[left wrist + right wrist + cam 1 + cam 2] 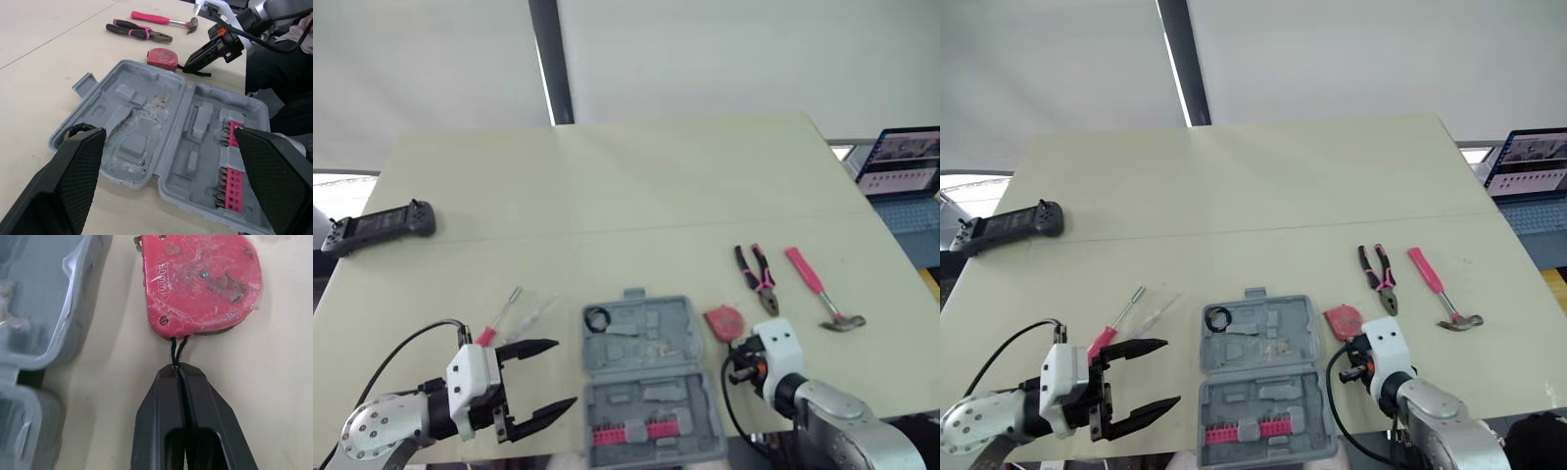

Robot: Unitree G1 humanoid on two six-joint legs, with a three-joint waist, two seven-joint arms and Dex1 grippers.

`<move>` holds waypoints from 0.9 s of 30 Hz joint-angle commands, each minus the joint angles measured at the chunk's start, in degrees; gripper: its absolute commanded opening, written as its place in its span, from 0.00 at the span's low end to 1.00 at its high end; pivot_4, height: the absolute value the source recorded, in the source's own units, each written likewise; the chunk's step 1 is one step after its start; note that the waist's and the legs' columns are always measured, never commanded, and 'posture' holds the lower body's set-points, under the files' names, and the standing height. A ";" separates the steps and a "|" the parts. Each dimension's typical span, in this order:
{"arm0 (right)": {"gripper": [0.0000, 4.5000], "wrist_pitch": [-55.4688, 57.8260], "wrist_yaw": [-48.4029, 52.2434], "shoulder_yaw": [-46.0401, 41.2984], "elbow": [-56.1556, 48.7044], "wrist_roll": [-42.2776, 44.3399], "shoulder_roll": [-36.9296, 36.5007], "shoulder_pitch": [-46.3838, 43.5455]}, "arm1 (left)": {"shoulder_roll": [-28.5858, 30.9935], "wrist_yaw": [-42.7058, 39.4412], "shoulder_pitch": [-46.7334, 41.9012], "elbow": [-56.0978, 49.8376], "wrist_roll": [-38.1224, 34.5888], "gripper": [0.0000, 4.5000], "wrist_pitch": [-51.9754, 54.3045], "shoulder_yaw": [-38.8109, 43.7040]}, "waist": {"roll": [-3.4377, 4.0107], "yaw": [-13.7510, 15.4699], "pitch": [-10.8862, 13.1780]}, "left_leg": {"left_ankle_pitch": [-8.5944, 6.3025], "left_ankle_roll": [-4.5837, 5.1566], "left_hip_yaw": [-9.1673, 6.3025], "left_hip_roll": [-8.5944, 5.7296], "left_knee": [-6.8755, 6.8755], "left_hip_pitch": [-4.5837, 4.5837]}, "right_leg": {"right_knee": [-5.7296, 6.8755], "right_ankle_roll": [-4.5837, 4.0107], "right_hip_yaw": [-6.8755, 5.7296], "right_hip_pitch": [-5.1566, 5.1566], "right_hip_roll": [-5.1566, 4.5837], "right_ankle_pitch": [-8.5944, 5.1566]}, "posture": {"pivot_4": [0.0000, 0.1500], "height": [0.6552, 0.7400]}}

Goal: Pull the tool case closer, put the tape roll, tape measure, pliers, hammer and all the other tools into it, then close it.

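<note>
The grey tool case (646, 382) lies open near the table's front edge, with a strip of pink bits (232, 169) in its near half and a small black ring (597, 317) in its far half. My left gripper (560, 374) stands open just left of the case, holding nothing. The red tape measure (200, 284) rests on the table right of the case. My right gripper (178, 369) is shut on its black cord (177, 350). Pink-handled pliers (756, 277) and a pink-handled hammer (822, 289) lie further right. A red-handled screwdriver (499, 318) lies left of the case.
A clear-handled tool (534, 311) lies beside the screwdriver. A black handheld controller (380, 227) sits at the table's left edge. A laptop (901, 176) stands off the table's right side. A dark post (551, 59) rises behind the table.
</note>
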 commanded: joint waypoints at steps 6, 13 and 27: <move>0.01 5.76 1.93 -1.59 -5.91 4.68 -1.68 5.22 | 0.96 -3.47 -0.94 1.76 -0.18 1.00 -2.53 -1.23 | -0.01 0.01 0.00 | 0.00 0.00 0.01 0.00 0.00 0.00 | -0.04 0.00 0.01 0.01 0.00 0.00 | 1.00 1.00; 0.01 7.98 1.83 -2.65 -7.20 6.49 -2.50 6.25 | 1.05 -5.77 -0.43 3.86 0.42 1.00 -5.02 -1.54 | -0.01 0.01 0.00 | 0.00 0.01 0.01 0.00 0.00 -0.01 | -0.08 0.00 0.01 0.02 -0.01 0.00 | 1.00 1.00; 0.20 10.92 1.12 -3.89 -6.28 7.18 -3.66 3.72 | 0.25 -6.15 1.20 4.52 1.38 1.00 -7.86 -2.53 | -0.03 0.02 -0.01 | -0.01 0.01 0.01 0.00 0.00 -0.01 | -0.11 0.00 0.01 0.02 -0.01 0.00 | 1.00 1.00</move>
